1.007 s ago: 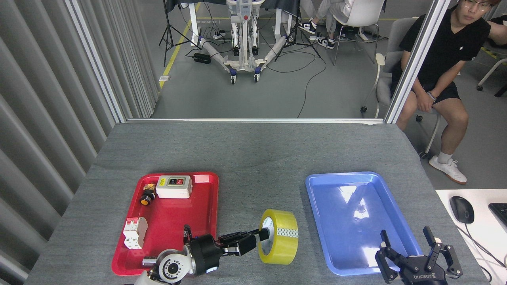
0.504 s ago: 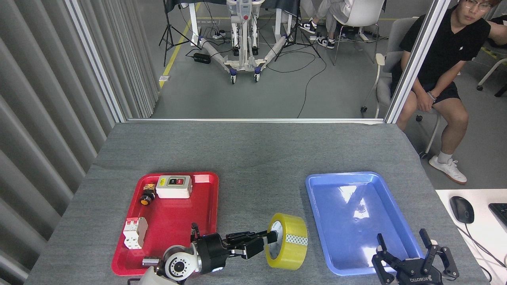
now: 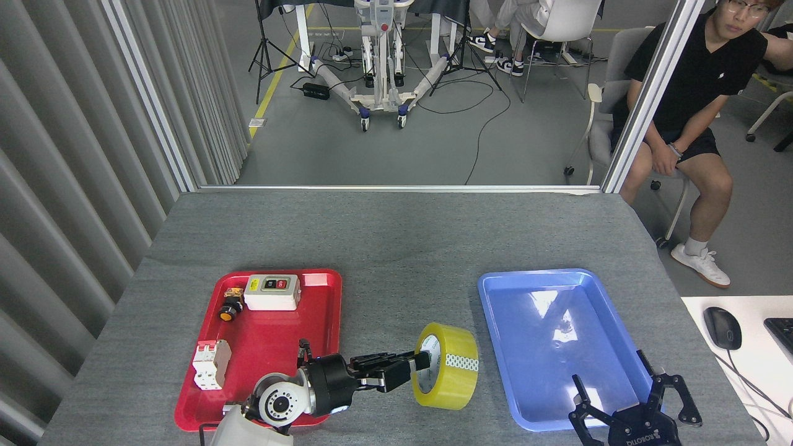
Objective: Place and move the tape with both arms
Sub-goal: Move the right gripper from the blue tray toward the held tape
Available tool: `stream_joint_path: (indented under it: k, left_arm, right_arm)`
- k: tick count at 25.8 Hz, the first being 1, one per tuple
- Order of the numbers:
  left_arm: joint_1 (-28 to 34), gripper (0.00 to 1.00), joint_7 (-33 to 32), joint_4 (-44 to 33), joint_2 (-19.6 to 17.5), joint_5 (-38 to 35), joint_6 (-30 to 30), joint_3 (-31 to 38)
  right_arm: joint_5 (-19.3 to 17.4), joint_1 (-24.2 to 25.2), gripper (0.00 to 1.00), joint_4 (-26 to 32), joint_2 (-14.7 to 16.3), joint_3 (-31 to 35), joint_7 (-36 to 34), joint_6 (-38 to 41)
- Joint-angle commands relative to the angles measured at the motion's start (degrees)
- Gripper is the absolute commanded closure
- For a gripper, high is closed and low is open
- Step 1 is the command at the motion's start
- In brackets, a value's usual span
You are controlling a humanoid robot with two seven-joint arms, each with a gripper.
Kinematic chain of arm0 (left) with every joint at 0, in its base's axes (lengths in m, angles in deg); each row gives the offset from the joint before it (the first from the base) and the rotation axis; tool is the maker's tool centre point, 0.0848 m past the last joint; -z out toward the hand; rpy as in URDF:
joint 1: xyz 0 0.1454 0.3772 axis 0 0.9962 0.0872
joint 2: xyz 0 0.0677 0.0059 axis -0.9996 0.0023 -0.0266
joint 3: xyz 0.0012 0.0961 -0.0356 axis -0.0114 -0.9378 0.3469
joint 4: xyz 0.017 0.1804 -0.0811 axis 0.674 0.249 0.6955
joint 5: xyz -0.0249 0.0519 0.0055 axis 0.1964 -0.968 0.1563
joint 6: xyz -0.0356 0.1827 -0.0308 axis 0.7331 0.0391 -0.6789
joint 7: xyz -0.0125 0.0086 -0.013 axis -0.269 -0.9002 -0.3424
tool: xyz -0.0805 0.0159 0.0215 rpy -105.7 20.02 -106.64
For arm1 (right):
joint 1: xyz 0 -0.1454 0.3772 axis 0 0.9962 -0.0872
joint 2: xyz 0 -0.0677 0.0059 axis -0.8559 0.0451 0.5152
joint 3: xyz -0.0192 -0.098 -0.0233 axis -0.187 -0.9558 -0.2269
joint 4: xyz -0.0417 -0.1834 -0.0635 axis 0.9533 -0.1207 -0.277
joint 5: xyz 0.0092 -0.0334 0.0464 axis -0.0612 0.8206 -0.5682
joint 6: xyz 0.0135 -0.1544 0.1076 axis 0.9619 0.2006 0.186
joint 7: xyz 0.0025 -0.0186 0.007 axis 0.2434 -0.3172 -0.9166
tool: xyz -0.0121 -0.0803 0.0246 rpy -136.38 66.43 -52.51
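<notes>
- the tape (image 3: 447, 365) stands on edge, core facing left, between the red tray (image 3: 272, 347) and the blue tray (image 3: 560, 347), over bare table (image 3: 396, 235); whether it touches the cloth i cannot tell.
- my left gripper (image 3: 420, 361) holds it with fingers hooked through the core, i judge so the roll stays upright for a handover.
- my right gripper (image 3: 629, 399) hangs spread wide and empty at the near edge of the blue tray, ready to receive, i think.
- compared with half a second ago, the tape sits a touch farther and left; the right gripper has moved a little left and farther and turned clearly.
- the switch box (image 3: 271, 292) rests in the red tray's far corner.
</notes>
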Motion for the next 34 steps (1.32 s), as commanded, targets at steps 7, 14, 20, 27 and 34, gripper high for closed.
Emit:
stream_joint_path:
  k: [7,14,20,27,34]
  left_arm:
    - [-0.8,0.94,0.0,0.4,-0.1,-1.5,1.9,0.0]
    - [-1.1,0.94,0.1,1.5,-0.1,-1.5,2.1,0.3]
    - [-1.3,0.94,0.1,1.4,-0.2,-1.5,2.0,0.3]
    - [-1.2,0.91,-0.3,1.9,-4.5,-1.4,-5.4,-0.1]
    - [-2.1,0.91,-5.6,5.9,-7.1,-1.5,-11.7,-3.1]
  right_arm:
    - [16.6,-1.9,0.01,-0.2,0.1,-8.3,-0.1,-14.7]
    - [17.4,-2.0,0.03,-1.5,0.7,-9.0,-4.2,-15.2]
    - [18.9,-2.7,0.04,-3.4,1.6,-10.1,-7.4,-14.7]
    - [20.0,-6.3,0.04,-6.7,6.7,-15.6,-7.6,-12.4]
    - [19.9,-7.7,0.09,-6.7,7.8,-17.1,-7.9,-9.2]
